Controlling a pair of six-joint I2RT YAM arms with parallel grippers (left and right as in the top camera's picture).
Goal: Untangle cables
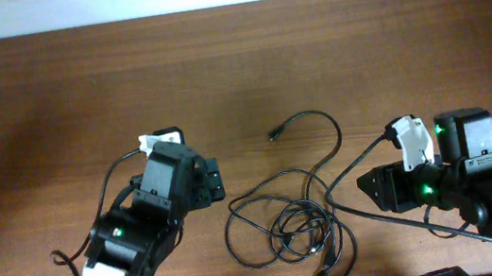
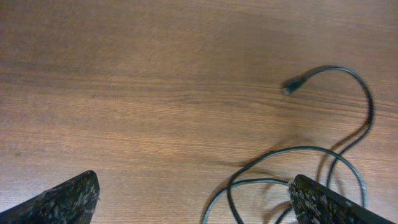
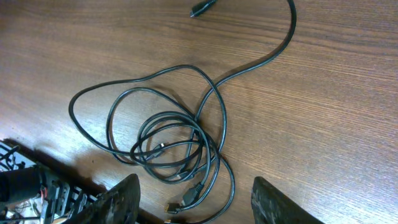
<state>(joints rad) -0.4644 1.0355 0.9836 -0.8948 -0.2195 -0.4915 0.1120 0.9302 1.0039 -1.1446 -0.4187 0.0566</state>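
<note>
The cables (image 1: 291, 223) are thin black cords lying in a loose tangle of loops at the middle front of the wooden table. One strand curves away to a free plug (image 1: 274, 135). My left gripper (image 1: 214, 179) is open and empty just left of the tangle. In the left wrist view its jaws (image 2: 193, 199) frame bare wood and a cable loop (image 2: 298, 148). My right gripper (image 1: 374, 190) is open and empty just right of the tangle. In the right wrist view its jaws (image 3: 196, 186) hover above the knotted loops (image 3: 200, 138) and several plug ends (image 3: 186, 198).
A thicker black robot cable (image 1: 353, 157) runs from the right arm toward the tangle. Another one (image 1: 57, 258) loops beside the left arm. The table's far edge (image 1: 229, 7) meets a white wall. Bare wood lies beyond the cables.
</note>
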